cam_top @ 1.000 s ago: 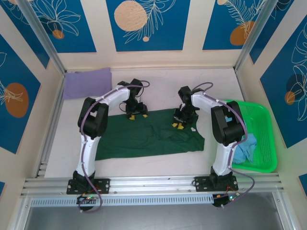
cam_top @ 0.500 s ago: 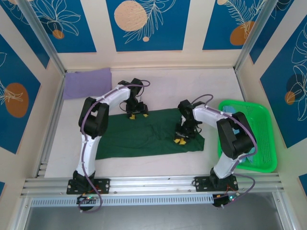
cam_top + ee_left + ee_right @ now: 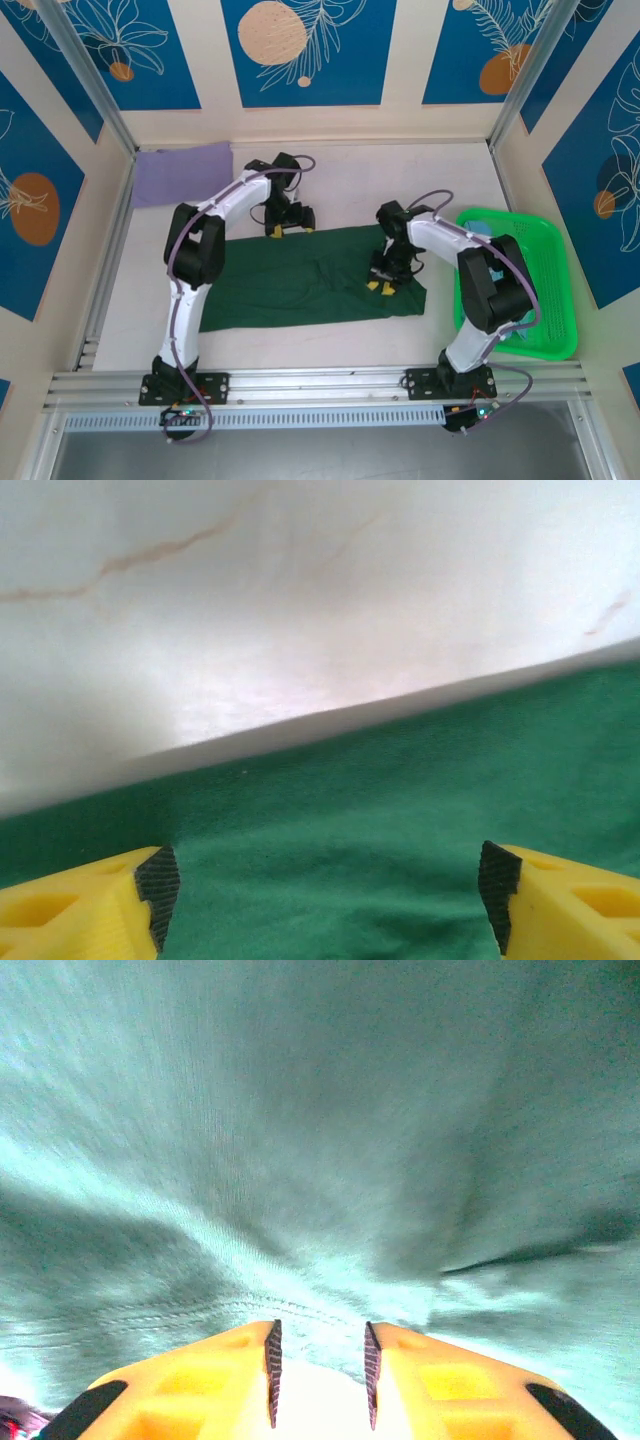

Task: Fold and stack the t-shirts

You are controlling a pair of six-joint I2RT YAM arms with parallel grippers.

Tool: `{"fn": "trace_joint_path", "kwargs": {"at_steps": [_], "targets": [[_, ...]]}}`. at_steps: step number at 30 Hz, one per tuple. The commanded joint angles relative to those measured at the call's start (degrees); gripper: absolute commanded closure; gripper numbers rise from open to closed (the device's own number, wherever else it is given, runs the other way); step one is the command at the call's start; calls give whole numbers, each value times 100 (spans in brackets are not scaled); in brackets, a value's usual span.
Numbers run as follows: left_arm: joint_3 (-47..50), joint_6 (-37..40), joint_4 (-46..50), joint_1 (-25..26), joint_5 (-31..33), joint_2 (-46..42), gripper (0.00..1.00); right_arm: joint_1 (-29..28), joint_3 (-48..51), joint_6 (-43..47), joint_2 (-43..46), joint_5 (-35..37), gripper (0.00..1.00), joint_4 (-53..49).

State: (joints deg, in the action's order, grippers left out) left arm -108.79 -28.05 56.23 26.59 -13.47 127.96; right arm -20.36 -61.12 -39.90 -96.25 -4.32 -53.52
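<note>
Dark green cloth t-shirt (image 3: 300,285) spread flat, a gripper at each of two edges.

Top view: the shirt is spread at the centre of the white table (image 3: 330,170); the left gripper (image 3: 290,228) is set at its 12 o'clock edge, the right gripper (image 3: 380,287) near its 3 o'clock end. A folded lavender cloth t-shirt (image 3: 182,172) is seen at 10 o'clock, a bright green plastic basket (image 3: 545,290) at 4 o'clock. Left wrist view: the jaws are held wide over the hem. Right wrist view: the jaws are held narrowly apart at a hem, nothing gripped.
</note>
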Motion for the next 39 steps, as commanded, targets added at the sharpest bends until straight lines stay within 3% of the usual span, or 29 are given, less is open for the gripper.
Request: {"fn": "trace_joint_path", "kwargs": {"at_steps": [1,5,14,19,23,28,33,36,39], "targets": [[-268,293,211,-59,51,-594,18,292,-441,-332,146,250,69,-98],[86,464,321,-174,288,-935,19,444,-1101,-745,-566,613,70,-166],[2454,377,-53,-561,1068,-2732,22,532,-2493,-2213,-2344,1041,73,-618],[3766,186,-243,-508,945,-3751,22,555,-3375,-2659,-2968,1315,73,-612],[4581,160,-255,-418,800,-4238,22,595,-4727,-2526,-3842,1508,72,-720],[5003,319,10,-166,646,-4609,22,534,-7283,-1800,-5324,1390,69,-735],[5228,451,179,57,460,-4644,22,554,-9377,-1243,-6529,492,63,-128],[5338,445,128,218,390,-4434,23,585,-9762,-1134,-6428,130,57,173],[5321,412,-51,358,371,-4111,25,588,-9377,-962,-5687,151,54,274]]}}
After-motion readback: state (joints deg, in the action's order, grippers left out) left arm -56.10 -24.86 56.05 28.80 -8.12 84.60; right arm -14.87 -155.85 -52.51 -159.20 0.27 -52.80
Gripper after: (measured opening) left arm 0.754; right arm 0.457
